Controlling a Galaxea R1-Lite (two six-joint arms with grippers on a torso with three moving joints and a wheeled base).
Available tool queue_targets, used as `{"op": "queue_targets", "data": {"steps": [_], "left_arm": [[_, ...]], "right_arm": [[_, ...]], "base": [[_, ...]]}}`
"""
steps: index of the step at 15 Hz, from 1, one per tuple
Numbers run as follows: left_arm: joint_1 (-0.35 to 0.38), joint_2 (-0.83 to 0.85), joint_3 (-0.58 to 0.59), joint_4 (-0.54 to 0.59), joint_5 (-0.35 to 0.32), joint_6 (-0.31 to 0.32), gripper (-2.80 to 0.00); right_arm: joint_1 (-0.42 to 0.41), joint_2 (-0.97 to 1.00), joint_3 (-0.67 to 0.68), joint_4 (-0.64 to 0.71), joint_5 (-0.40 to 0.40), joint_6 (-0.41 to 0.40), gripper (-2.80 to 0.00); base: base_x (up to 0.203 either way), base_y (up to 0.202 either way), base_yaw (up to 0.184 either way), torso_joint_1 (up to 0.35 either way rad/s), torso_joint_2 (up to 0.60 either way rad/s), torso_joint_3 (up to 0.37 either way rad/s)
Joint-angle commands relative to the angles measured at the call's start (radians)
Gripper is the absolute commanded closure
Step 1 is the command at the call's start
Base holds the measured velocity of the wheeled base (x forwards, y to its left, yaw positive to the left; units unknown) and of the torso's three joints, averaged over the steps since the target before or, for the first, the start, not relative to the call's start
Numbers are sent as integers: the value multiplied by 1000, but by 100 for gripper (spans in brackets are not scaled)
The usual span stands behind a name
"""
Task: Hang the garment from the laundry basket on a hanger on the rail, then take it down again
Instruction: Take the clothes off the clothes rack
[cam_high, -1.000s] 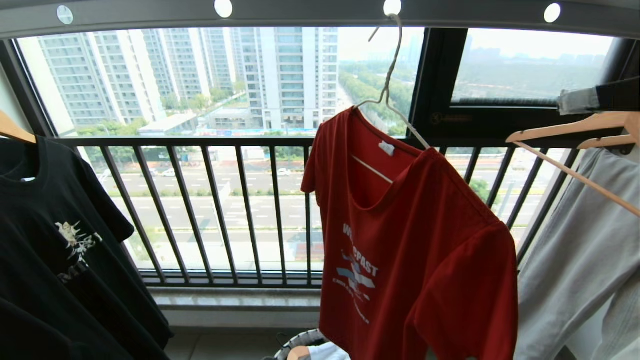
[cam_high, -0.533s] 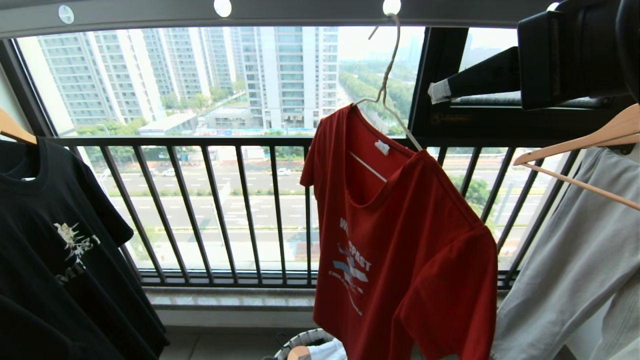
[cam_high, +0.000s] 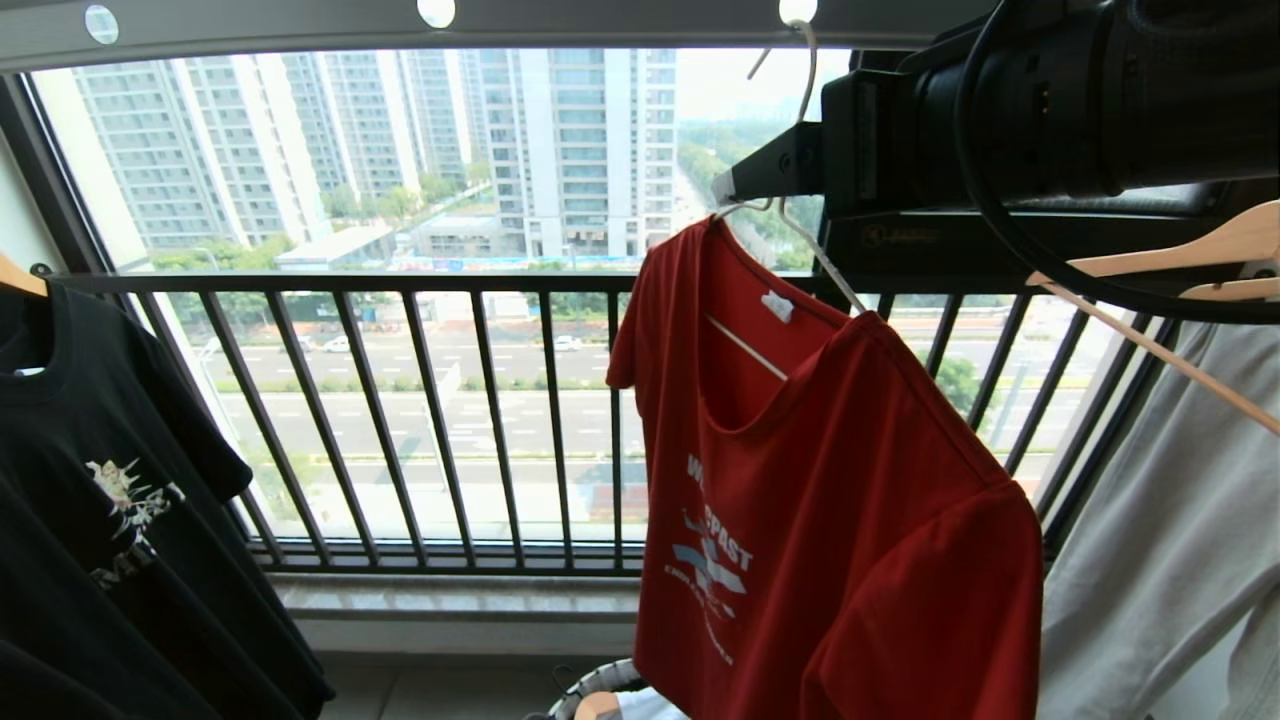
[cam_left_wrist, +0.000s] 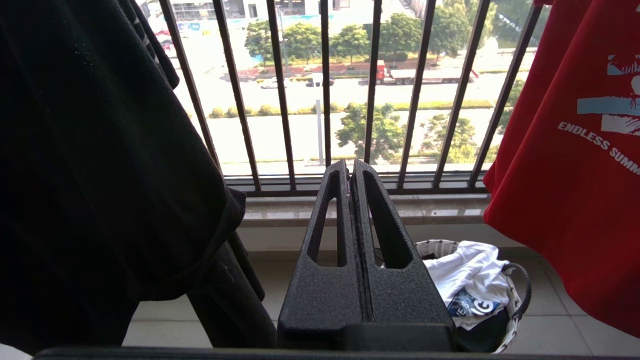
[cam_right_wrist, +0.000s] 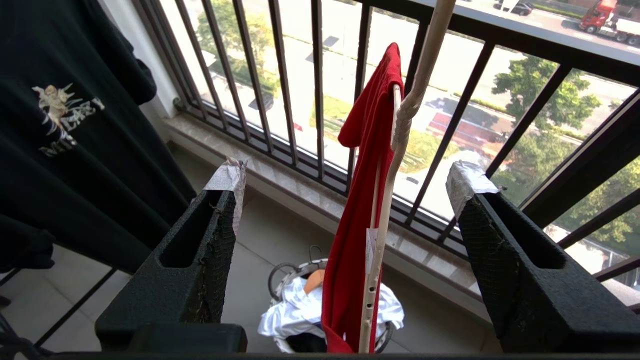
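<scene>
Red T-shirt (cam_high: 830, 500) draped on the white wire hanger (cam_high: 790, 180), hooked into a hole of the grey rail (cam_high: 600, 20), above the laundry basket (cam_right_wrist: 280, 280). New since 1 second ago: right gripper (cam_right_wrist: 350, 175) swung over to the hanger's neck, jaws spread wide and straddling it, nothing grasped yet. Probably hanging done, take-down starting. Left gripper (cam_left_wrist: 351, 170) clenched on nothing, parked low beside the black T-shirt (cam_high: 90, 480)
</scene>
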Motion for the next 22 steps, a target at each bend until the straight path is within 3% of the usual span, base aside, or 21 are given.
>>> {"op": "queue_targets", "data": {"steps": [1,7,8,13,22], "left_arm": [[0,0,0,0,0,0,0],[0,0,0,0,0,0,0],[0,0,0,0,0,0,0],[0,0,0,0,0,0,0],[0,0,0,0,0,0,0]], "right_arm": [[-23,39,2,-31,1,3,-280],[-63,86,29,-75,4,2,-280],[-68,96,30,-93,4,1,-4],[-97,147,24,-176,5,-6,0],[-102,141,15,-197,2,-23,0]], "base": [[0,0,0,0,0,0],[0,0,0,0,0,0],[0,0,0,0,0,0],[0,0,0,0,0,0],[0,0,0,0,0,0]]}}
